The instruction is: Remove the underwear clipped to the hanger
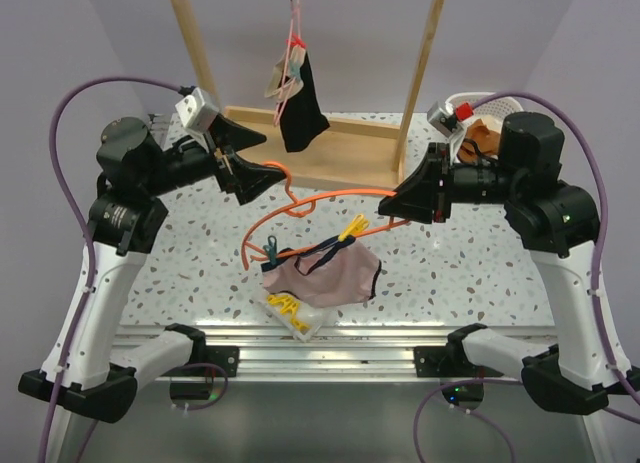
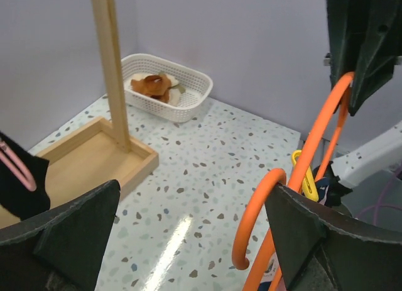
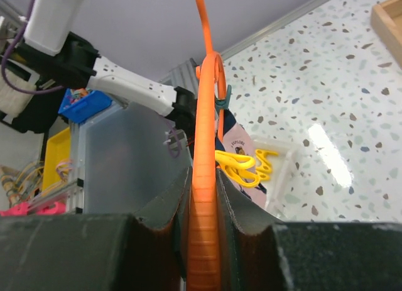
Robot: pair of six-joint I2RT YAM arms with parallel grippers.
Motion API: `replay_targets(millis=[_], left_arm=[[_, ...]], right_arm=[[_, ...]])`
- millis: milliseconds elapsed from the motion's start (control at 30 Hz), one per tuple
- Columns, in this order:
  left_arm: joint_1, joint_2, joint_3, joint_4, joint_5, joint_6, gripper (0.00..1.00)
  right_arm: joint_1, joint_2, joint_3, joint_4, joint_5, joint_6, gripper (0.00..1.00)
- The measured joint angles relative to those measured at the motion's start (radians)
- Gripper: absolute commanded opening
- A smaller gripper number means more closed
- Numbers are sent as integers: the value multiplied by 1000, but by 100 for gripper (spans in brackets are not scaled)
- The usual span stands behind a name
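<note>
Two hands noted: right hand [image 1: 397, 211] clamped on the orange hanger [image 1: 340, 193], left hand [image 1: 255, 155] open near its hook [image 1: 285, 190]; pulling the clipped pink briefs [image 1: 335, 275] could wrench the hanger loose.

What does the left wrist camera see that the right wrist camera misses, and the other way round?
Only the left wrist view: a white basket holding a brown cloth, and the tall wooden post. Only the right wrist view: a clear tray of loose clips, a teal clip, a blue bin. Both: the orange hanger, a yellow clip on it, the speckled table.
</note>
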Motion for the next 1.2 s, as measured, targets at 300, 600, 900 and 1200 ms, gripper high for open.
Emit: replay_targets(millis=[300,600,900,1200], left_arm=[[-3,-19,-1,-95,-63,99,100],[-7,-13,-27,3,271,50,95],[-7,27,-132,314,499,-194,57],[-7,41,-151,487,537,-333,57]], right_arm=[[-1,16,0,-11,24,-11,0],[-1,47,-6,26,-46,19,0],[-1,51,-13,116,-85,77,0],[-1,51,-19,119,-84,83,0]])
